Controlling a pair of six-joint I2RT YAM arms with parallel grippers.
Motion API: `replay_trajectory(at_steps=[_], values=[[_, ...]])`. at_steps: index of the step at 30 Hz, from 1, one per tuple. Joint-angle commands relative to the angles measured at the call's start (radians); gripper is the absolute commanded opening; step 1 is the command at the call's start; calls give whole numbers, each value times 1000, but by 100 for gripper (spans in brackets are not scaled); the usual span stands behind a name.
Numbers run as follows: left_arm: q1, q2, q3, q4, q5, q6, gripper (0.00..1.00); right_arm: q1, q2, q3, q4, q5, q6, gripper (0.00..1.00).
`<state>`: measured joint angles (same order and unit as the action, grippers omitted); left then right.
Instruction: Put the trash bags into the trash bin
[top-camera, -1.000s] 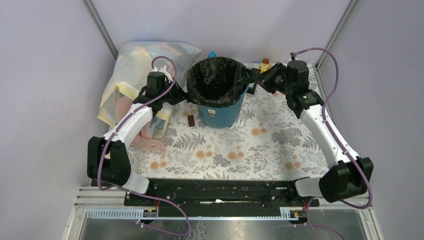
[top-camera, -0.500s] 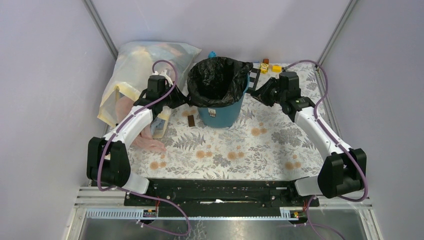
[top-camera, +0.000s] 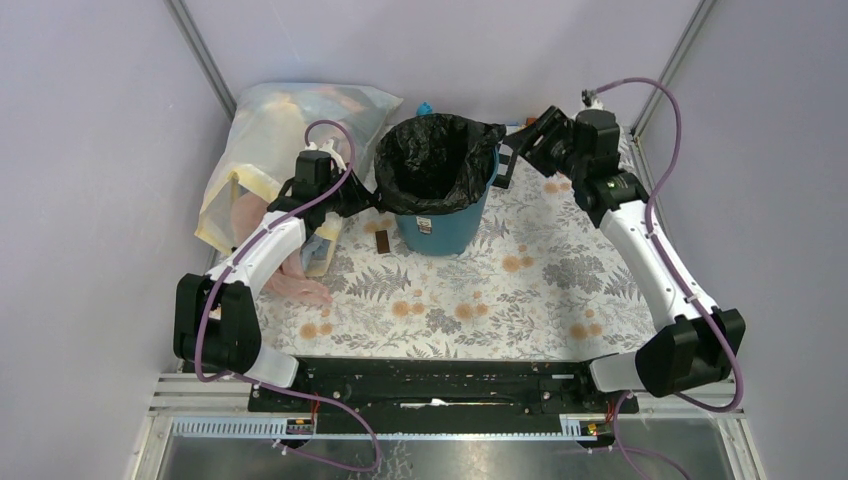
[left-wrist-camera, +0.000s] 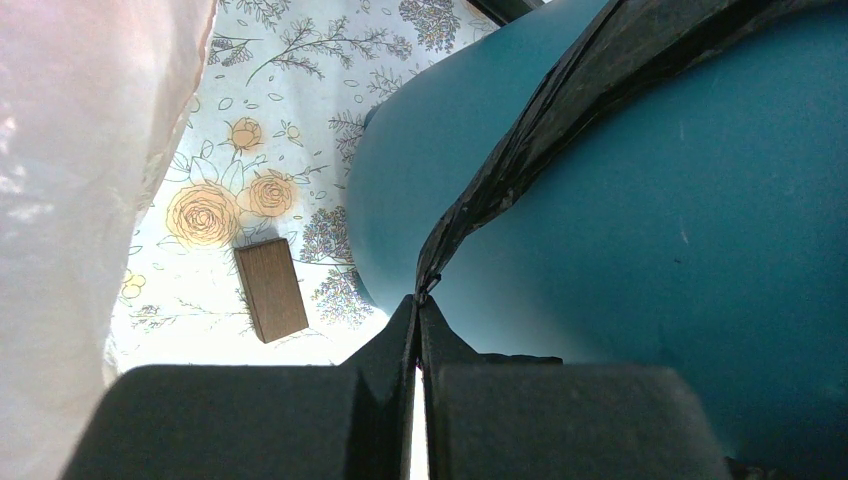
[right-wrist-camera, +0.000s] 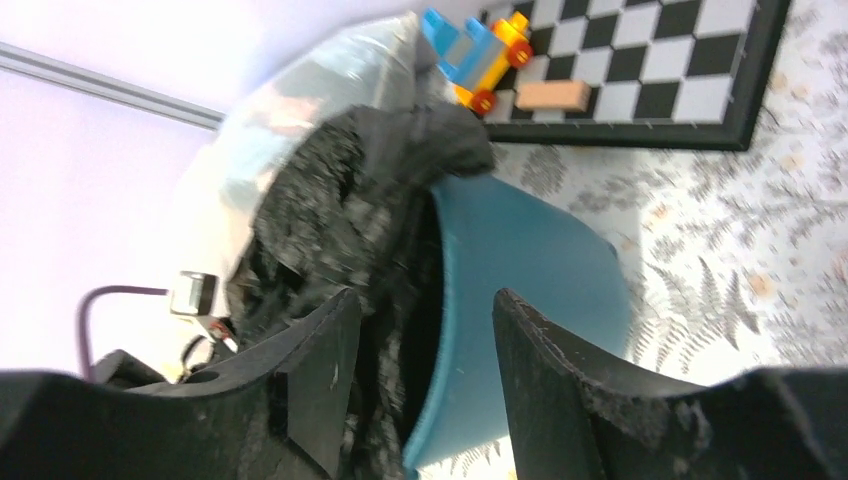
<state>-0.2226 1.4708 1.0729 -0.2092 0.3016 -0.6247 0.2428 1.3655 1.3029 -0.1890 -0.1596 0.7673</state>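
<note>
1 black trash bag lines 1 teal trash bin, edge folded over the rim. Left gripper is clamped on the bag's hem at the bin's left; right gripper hovers by the right rim, jaws apart. 1 brown block lies near the base, 1 clothes bag left.

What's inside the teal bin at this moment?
The black trash bag lines the teal bin, its edge draped over the rim. The left hand pinches that edge outside the wall. The bag's dark folds hide the bottom, so any other contents cannot be seen.
</note>
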Motion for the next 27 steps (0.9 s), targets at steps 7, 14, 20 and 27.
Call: replay_trajectory(at_steps=[7, 14, 20, 27], values=[[-3, -2, 30, 29, 2, 18, 0, 0, 121, 185, 33, -60, 41, 73], [-3, -4, 29, 27, 4, 21, 0, 0, 205, 212, 62, -138, 94, 63], [-3, -8, 29, 22, -3, 26, 0, -1, 173, 190, 57, -122, 67, 16], [-2, -12, 14, 33, 2, 16, 0, -2, 80, 135, -18, 1, -20, 0]])
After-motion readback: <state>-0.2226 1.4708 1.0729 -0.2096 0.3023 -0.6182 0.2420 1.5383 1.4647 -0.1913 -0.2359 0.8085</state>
